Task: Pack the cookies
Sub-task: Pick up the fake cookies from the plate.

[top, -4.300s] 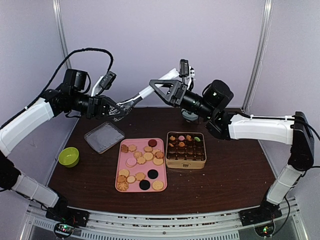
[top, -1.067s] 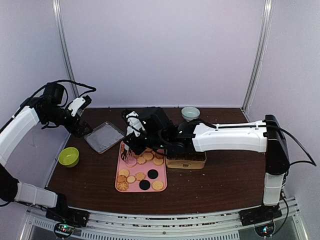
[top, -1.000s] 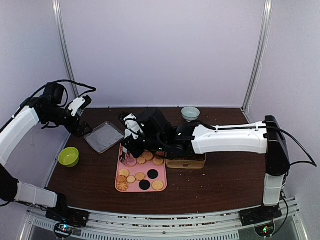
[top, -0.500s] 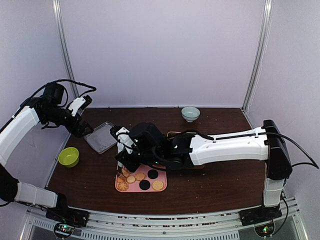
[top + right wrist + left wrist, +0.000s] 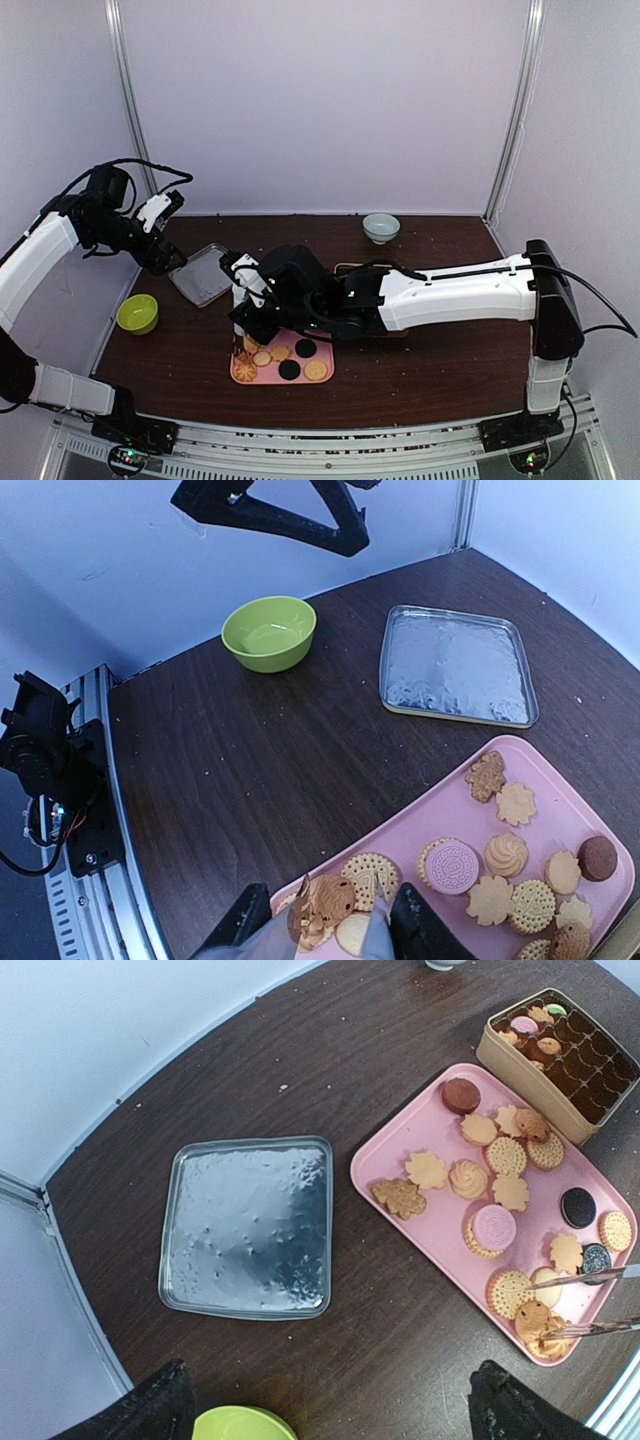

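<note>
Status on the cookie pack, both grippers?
Left gripper open, holding nothing. Right gripper holding tongs, their tips astride a tan cookie on pink tray, grip unconfirmed. Neighbouring cookies crowd it.

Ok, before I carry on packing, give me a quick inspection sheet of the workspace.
Surface: dark wooden table, scattered crumbs.
Job's things: cookies spread on the pink tray; gold tin holds a few, most cells empty.
Clutter: silver lid, green bowl, pale bowl, all apart from the tray.
Grippers: left gripper open, empty; right gripper holding tongs, their tips apart around a tan cookie at the tray's near end.
Cables: black cable looped over the left arm, off the table.
Surroundings: pale walls, metal frame posts.
</note>
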You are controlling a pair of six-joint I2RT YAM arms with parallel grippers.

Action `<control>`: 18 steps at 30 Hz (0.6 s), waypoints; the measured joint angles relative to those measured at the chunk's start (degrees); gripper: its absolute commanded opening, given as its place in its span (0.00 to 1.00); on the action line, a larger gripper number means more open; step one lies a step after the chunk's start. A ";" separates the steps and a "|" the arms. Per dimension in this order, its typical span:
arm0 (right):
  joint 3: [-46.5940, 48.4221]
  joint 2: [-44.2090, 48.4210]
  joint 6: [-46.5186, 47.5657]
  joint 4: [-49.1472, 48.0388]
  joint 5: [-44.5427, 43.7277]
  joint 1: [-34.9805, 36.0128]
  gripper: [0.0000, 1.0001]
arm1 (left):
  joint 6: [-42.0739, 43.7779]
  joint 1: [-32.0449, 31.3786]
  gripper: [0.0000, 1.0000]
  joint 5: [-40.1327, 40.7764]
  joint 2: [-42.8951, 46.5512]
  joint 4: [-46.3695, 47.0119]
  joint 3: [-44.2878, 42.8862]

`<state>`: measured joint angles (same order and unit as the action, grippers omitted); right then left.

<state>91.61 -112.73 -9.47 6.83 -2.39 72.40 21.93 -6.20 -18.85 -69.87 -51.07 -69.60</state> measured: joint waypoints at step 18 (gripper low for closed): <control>0.07 -1.88 -1.36 -3.98 1.11 0.00 0.39 | 0.02 0.00 0.98 0.02 0.00 -0.17 0.61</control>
<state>91.68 -114.61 -10.83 2.85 -1.28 72.40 21.96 -6.20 -18.83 -69.87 -51.24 -68.99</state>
